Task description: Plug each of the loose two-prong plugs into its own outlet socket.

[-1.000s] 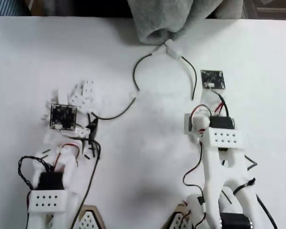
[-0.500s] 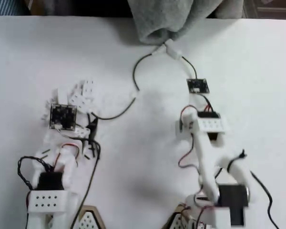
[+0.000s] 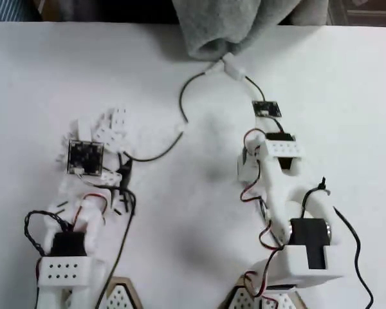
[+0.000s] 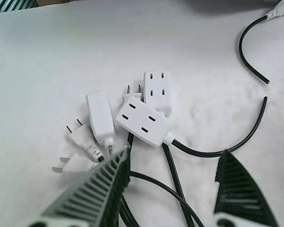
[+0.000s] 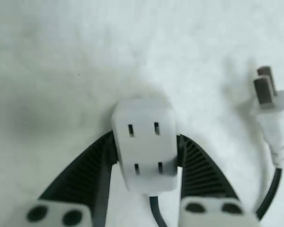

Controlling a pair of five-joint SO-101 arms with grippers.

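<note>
Your right end effector (image 5: 146, 142) is clenched on the outlet block (image 5: 143, 163), which rests on the surface. Hold it level, slots up. A loose plug (image 5: 269, 101) lies just beside. Your left end effector (image 4: 176, 156) hangs released above spare plugs (image 4: 79, 136).

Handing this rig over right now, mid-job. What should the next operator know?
Left gripper: open, over a cluster of white outlet blocks and loose white plugs.
Right gripper: shut on a white four-slot outlet block; a white two-prong plug on a black cord lies beside it, apart.
Done: no plug visibly seated.
To do: seat every plug.
</note>
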